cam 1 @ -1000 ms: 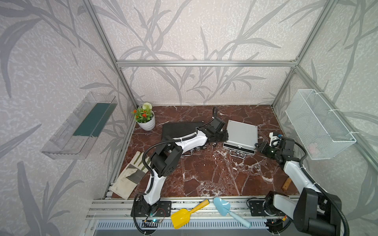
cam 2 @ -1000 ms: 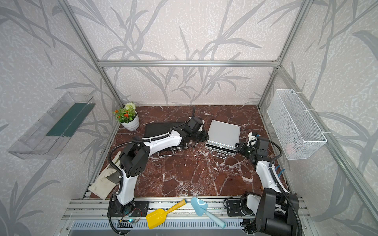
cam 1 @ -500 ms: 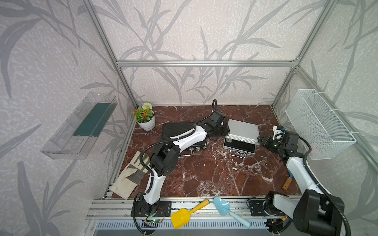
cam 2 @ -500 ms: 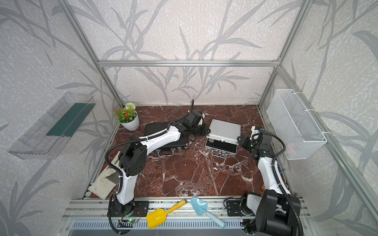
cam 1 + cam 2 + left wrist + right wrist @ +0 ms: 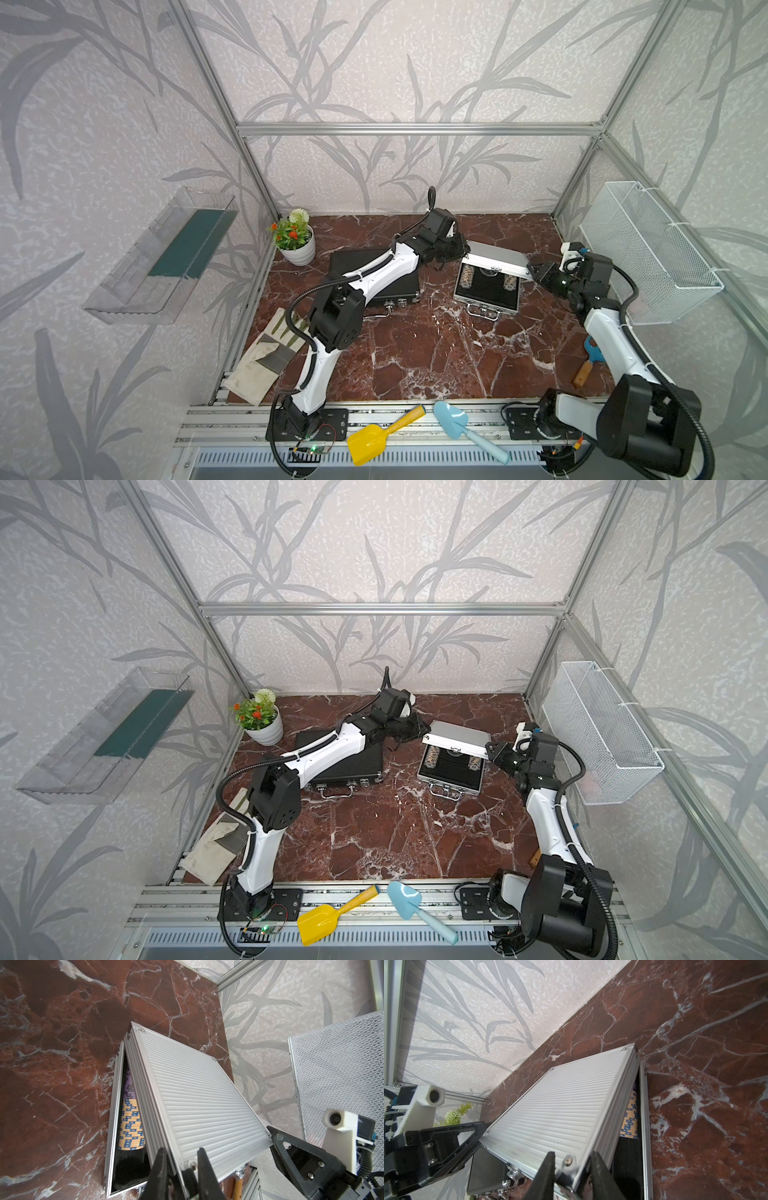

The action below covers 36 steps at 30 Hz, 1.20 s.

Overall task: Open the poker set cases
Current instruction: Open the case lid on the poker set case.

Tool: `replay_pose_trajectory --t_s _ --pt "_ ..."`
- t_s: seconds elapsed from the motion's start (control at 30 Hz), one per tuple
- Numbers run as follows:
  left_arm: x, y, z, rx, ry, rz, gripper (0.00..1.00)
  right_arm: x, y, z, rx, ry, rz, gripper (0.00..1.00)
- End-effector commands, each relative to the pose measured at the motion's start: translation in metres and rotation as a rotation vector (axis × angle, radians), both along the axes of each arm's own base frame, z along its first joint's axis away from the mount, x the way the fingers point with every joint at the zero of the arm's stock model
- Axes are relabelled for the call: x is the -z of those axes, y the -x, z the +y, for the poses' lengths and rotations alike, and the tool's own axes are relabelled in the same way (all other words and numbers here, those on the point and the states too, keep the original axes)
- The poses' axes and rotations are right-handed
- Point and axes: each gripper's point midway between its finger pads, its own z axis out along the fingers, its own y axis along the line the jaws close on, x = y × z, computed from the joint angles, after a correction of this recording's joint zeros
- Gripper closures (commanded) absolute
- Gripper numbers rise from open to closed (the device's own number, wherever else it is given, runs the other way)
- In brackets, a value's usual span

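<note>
The silver poker case (image 5: 486, 291) lies right of the middle in a top view, its lid (image 5: 496, 258) half raised; the black poker case (image 5: 374, 276), left of it, is closed. The left gripper (image 5: 181, 1159) and the right gripper (image 5: 572, 1162) are each clamped on a free corner of the lid. The ribbed aluminium looks stiff but smooth, so it may slip; the chip stacks (image 5: 131, 1124) probably weigh the base down.

Silver case (image 5: 113, 1105) gapes on the marble floor (image 5: 52, 1064) — ribbed lid (image 5: 197, 1095) tilted up off its base; purple and tan-and-blue chips (image 5: 131, 1122) stacked inside; left gripper (image 5: 181, 1159) pinches one lid corner; right gripper (image 5: 274, 1134) meets the far corner — mesh basket (image 5: 336, 1074) behind.
</note>
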Motion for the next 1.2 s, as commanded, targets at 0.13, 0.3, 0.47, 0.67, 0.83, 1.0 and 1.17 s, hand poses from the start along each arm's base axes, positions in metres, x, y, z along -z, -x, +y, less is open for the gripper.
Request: replay_pose_trajectory --t_s 0.13,0.3,0.47,0.67,0.83,1.0,1.17 --pt "-0.04 0.026 -0.054 0.172 0.198 -0.005 0.85 -0.017 -0.01 0.024 -0.098 -0.101 -0.042 0.68" --pt "-0.039 0.025 -0.057 0.17 0.218 0.008 0.85 -0.013 -0.013 0.023 -0.081 -0.118 -0.027 0.67" --pt "-0.04 0.025 -0.058 0.167 0.228 0.011 0.85 -0.011 -0.011 0.023 -0.077 -0.119 -0.022 0.66" --pt "-0.04 0.024 -0.06 0.164 0.244 0.017 0.85 -0.009 -0.01 0.023 -0.071 -0.119 -0.01 0.64" --pt "-0.039 0.024 -0.061 0.165 0.248 0.022 0.85 -0.001 -0.009 0.023 -0.065 -0.125 0.019 0.61" --pt "-0.038 0.024 -0.061 0.163 0.248 0.025 0.85 0.004 -0.008 0.022 -0.062 -0.127 0.05 0.55" --pt "-0.038 0.023 -0.06 0.158 0.249 0.024 0.85 0.008 -0.007 0.019 -0.048 -0.118 0.074 0.44"
